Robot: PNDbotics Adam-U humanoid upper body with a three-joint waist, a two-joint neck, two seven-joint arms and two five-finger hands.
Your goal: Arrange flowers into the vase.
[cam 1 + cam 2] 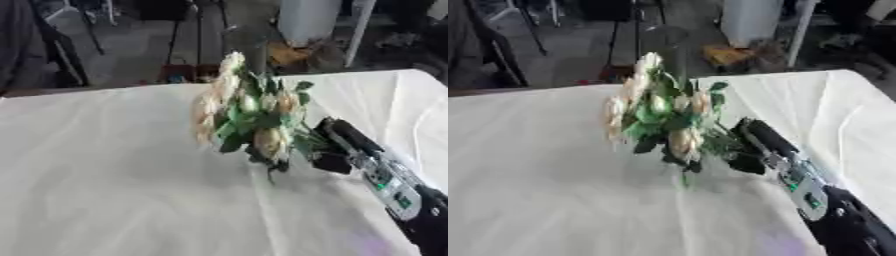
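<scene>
We see a tabletop (105,170) under a white cloth, creased in long folds that run toward its near edge, with a faint purplish smudge (785,246) on the cloth near the lower right. Beyond its far edge we look onto a grey floor (140,55), where dark thin legs (87,30) of some stand rise at the upper left and a dark bench-like frame (197,35) stands near the middle. Further right we make out a tall white cylinder (308,20), a white post (800,30) beside it, and an orange-brown heap (293,54) on the floor at their foot.
</scene>
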